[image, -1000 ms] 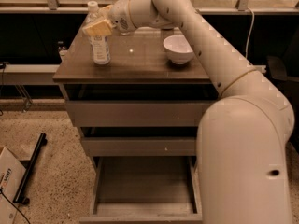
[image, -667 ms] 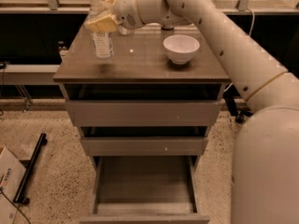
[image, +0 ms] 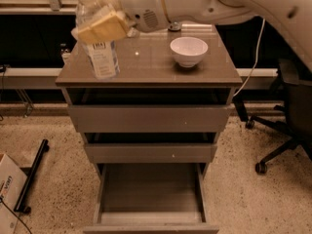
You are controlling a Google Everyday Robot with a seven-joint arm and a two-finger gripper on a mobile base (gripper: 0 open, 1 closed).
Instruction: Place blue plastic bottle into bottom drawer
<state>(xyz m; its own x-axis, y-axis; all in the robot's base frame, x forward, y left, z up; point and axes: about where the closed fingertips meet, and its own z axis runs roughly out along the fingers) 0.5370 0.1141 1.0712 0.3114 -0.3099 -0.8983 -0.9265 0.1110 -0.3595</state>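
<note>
Watching through the one camera, I see the gripper (image: 97, 16) up at the far left of the scene, over the left near corner of the cabinet top (image: 146, 65); its jaws are clenched on the blue plastic bottle (image: 101, 57), one yellowish pad (image: 105, 28) pressed across the near side of the bottle just below the shoulder, the other finger showing behind it near the white cap; the bottle stands upright, its pale printed label facing me, its base close to the near edge of the top; I cannot tell whether the base rests on the surface or hangs just clear of it. The white arm (image: 195, 1) runs off to the right along the top of the view; a white bowl (image: 188, 50) sits on the cabinet top to the right of the bottle, well apart from it. Below, the bottom drawer (image: 151, 218) is pulled out toward me, its box-shaped inside bare and grey-brown; the two shallower drawers above it, the middle drawer (image: 151, 152) and the top drawer (image: 148, 118), show dark gaps over their fronts. On the speckled floor a black bar (image: 31, 174) lies at the left beside a cardboard box (image: 7, 194); an office chair base (image: 273, 152) stands at the right.
</note>
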